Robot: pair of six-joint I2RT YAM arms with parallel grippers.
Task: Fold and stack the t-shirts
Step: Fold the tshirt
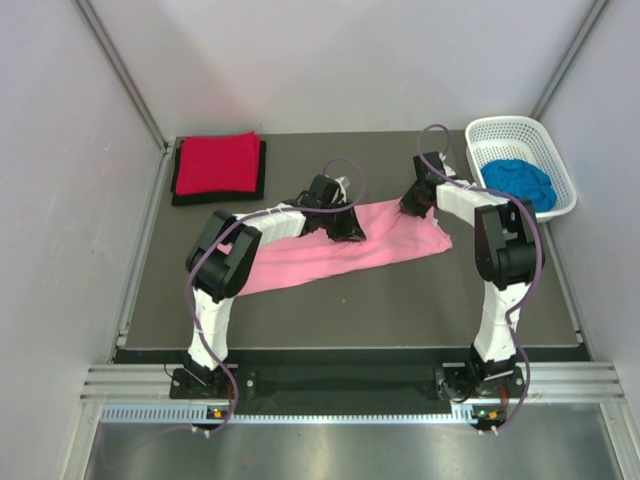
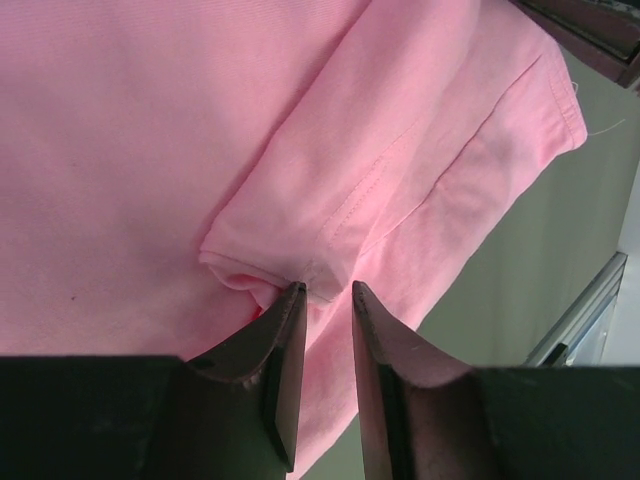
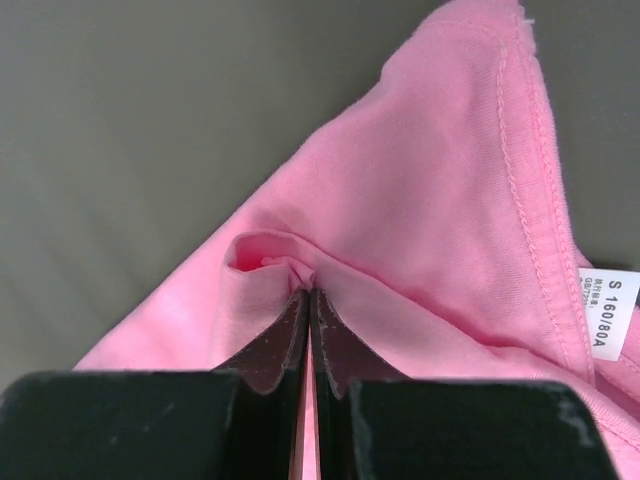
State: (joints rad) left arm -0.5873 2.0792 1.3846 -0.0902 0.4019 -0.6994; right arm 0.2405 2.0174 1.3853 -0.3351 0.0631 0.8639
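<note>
Here the pink t-shirt [image 1: 330, 250] lies on the counter [image 1: 400, 300] left of the white basket [image 1: 505, 125], both grippers at it — the right gripper [image 3: 310, 292] clamped on a puckered fold nearest the basket, the left gripper [image 2: 325, 290] closing on a bunched hem farther off. The blue t-shirt [image 1: 520, 182] sits inside the basket; the red t-shirt [image 1: 217, 162] lies folded on the black t-shirt [image 1: 215, 197], well left of it.

We see a dark grey table [image 1: 400, 300] with a pink t-shirt [image 1: 300, 262] lying across its middle in a long, rumpled band. A folded black t-shirt [image 1: 215, 199] lies at its far left corner, and a white lattice basket [image 1: 505, 123] stands at its far right corner.
</note>
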